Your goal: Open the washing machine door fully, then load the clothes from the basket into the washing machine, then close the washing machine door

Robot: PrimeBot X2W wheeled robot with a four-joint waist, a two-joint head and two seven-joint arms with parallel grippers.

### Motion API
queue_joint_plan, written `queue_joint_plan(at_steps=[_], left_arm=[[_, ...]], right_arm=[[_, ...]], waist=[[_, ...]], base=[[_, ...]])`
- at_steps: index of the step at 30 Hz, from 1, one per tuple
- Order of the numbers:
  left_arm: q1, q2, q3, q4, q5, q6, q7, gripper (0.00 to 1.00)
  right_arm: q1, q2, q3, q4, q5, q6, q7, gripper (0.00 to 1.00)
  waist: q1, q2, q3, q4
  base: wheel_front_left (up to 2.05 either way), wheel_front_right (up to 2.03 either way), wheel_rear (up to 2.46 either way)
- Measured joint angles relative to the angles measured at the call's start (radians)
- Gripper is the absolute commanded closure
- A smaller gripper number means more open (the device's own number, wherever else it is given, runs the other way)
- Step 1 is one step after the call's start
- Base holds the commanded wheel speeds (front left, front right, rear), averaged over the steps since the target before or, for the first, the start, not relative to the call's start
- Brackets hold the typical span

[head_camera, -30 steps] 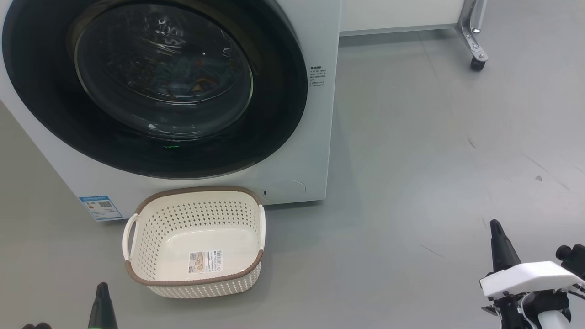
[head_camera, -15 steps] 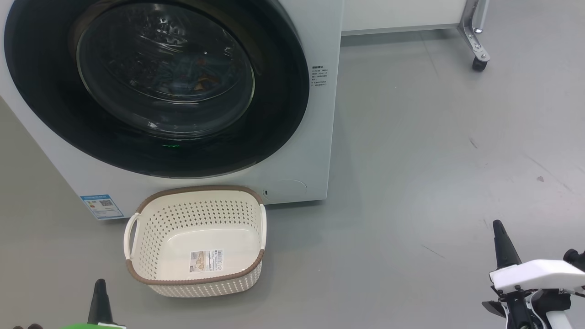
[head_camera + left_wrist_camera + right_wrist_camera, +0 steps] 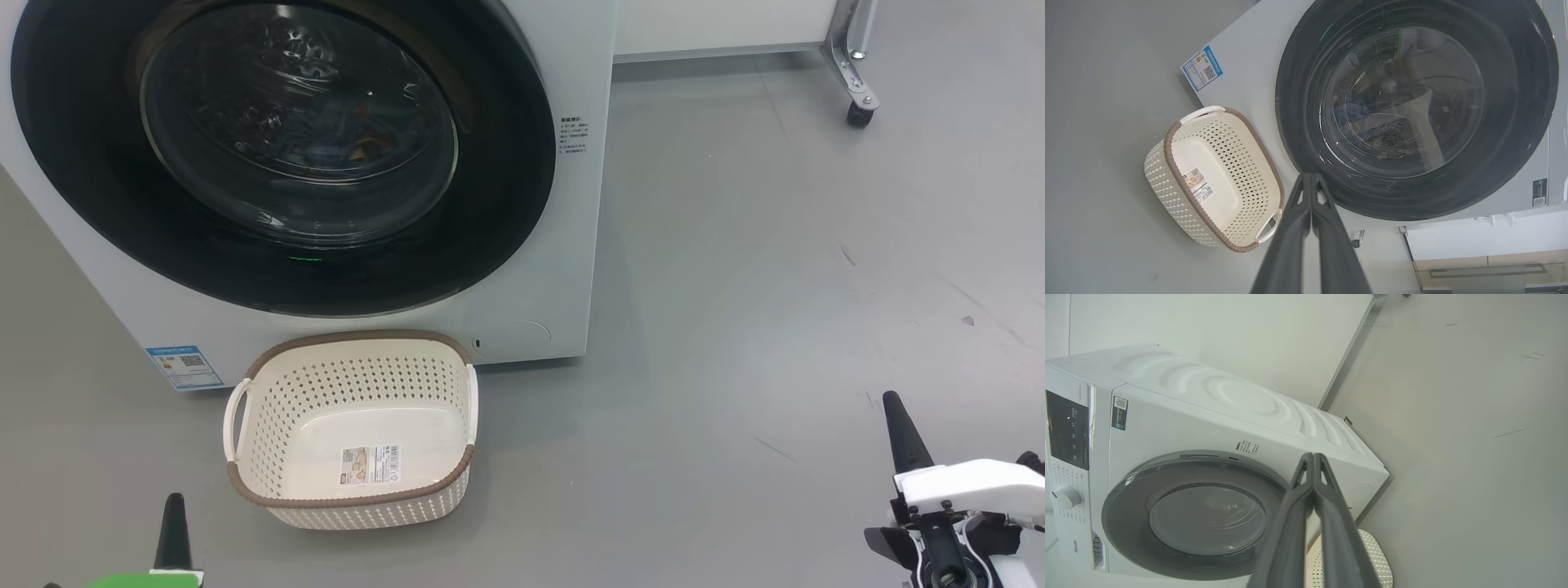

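The washing machine [image 3: 531, 310] stands at the upper left with the washing machine door [image 3: 506, 163] closed against its front. Through the glass I make out the clothes [image 3: 359, 147] inside the drum, a blue and orange patch, also faint in the left wrist view [image 3: 1355, 112]. The basket [image 3: 351, 339] sits on the floor right in front of the machine, with just a sticker on its bottom. My left gripper [image 3: 173, 510] is shut and empty, low and left of the basket. My right gripper [image 3: 894, 408] is shut and empty, far off to the right.
A metal leg on a castor [image 3: 853, 82] stands at the back right below a white panel [image 3: 718, 24]. Grey floor [image 3: 775, 286] stretches to the right of the machine. A blue label [image 3: 184, 367] marks the machine's lower left corner.
The head view has shifted slightly. My right arm has drifted a little toward the right edge, and a green part now shows under the left gripper. Door and basket have stayed put.
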Motion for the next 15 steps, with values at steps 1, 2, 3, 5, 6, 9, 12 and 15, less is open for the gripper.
queue_joint_plan(at_steps=[1, 2, 3, 5, 6, 9, 12, 15], left_arm=[[-0.002, 0.0, 0.001, 0.0, -0.019, 0.0, 0.0, 1.0], [-0.003, 0.0, 0.003, 0.0, -0.031, 0.0, 0.005, 1.0], [-0.003, 0.0, 0.004, 0.0, -0.04, 0.0, 0.009, 1.0], [-0.004, 0.001, 0.007, 0.001, -0.066, 0.0, 0.016, 1.0], [-0.004, 0.002, 0.007, 0.001, -0.084, 0.0, 0.02, 1.0], [-0.007, 0.002, 0.01, 0.002, -0.117, -0.001, 0.031, 1.0], [-0.015, 0.002, 0.012, 0.002, -0.162, -0.001, 0.043, 1.0], [-0.021, 0.003, 0.015, 0.002, -0.203, -0.001, 0.051, 1.0]], right_arm=[[0.0, 0.001, -0.002, 0.0, 0.012, 0.0, 0.002, 1.0], [-0.001, 0.001, -0.004, 0.0, 0.024, 0.0, 0.005, 1.0], [-0.002, 0.002, -0.006, 0.001, 0.038, 0.0, 0.011, 1.0], [-0.005, 0.003, -0.01, 0.001, 0.064, 0.0, 0.016, 1.0], [-0.007, 0.005, -0.012, 0.001, 0.076, 0.0, 0.021, 1.0], [-0.009, 0.008, -0.019, 0.001, 0.115, 0.0, 0.029, 1.0], [-0.011, 0.012, -0.026, 0.001, 0.153, 0.0, 0.039, 1.0], [-0.016, 0.015, -0.032, 0.002, 0.192, 0.0, 0.047, 1.0]], waist=[[0.0, 0.0, 0.0, 0.0], [0.0, 0.0, 0.0, 0.001], [0.0, 0.0, 0.0, 0.001], [0.0, 0.0, 0.0, 0.002], [0.0, 0.0, 0.0, 0.002], [0.0, 0.0, 0.001, 0.003], [0.0, 0.0, 0.001, 0.004], [0.0, 0.0, 0.001, 0.005]], base=[[0.0, 0.0, 0.0], [0.0, 0.0, 0.0], [0.0, 0.0, 0.0], [0.0, 0.0, 0.0], [0.0, 0.0, 0.0], [0.0, 0.0, 0.0], [0.0, 0.0, 0.0], [0.0, 0.0, 0.0]])
